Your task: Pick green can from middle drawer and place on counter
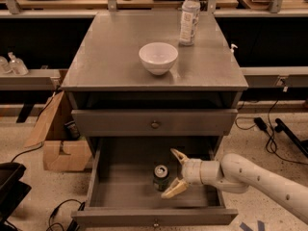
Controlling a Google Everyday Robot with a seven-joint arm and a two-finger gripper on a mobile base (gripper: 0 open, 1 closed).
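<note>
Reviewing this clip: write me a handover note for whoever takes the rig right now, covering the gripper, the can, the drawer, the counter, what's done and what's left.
Gripper: open, down inside the middle drawer, fingers spread at the right side of the green can, not closed on it.
Green can: upright on the drawer floor, near the middle.
Drawer: pulled open.
Counter: holds a white bowl and a clear bottle.
Done: drawer open, gripper at the can.
Left: close on the can, lift it out, set it on a bare part of the counter.
</note>
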